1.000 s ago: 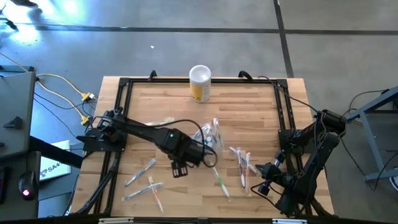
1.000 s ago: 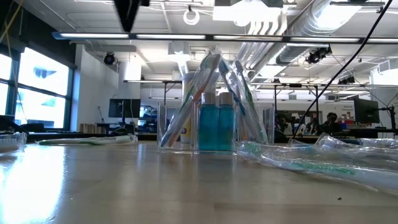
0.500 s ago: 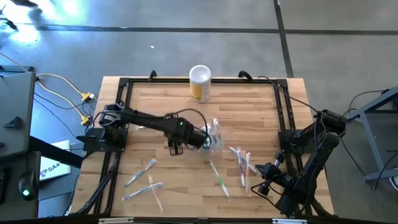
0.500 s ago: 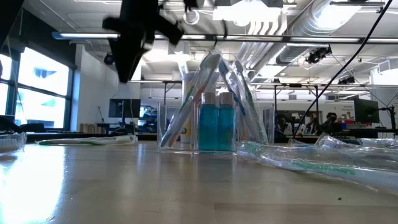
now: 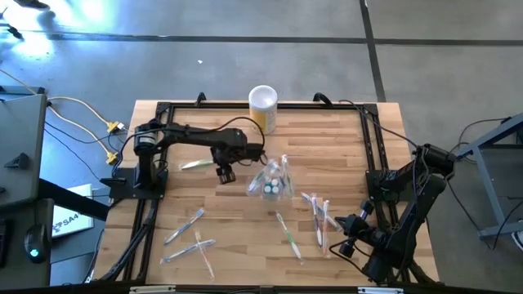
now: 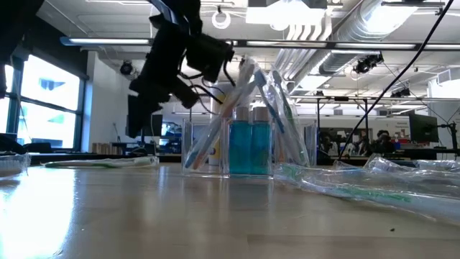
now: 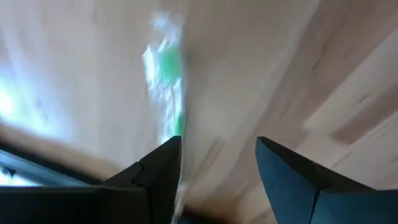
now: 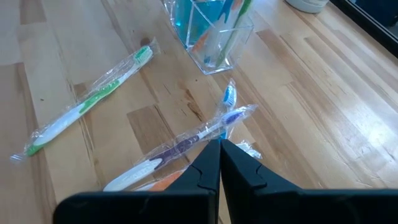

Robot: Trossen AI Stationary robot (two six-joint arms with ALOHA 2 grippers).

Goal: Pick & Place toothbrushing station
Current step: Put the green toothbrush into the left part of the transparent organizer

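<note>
High view: toothbrushing station [image 5: 272, 183] just beside empty, parted left pincer [image 5: 224, 172], not touching.

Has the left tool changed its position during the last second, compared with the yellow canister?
Yes. In the high view the left tool has moved up the table toward the yellow canister, away from the near edge, and is now beside the clear holder.

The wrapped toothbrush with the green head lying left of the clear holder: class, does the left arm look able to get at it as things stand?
Probably yes. The left end effector, open, hangs just beside that wrapped toothbrush, and bare table surrounds it; the clear holder stands off to the other side.
</note>
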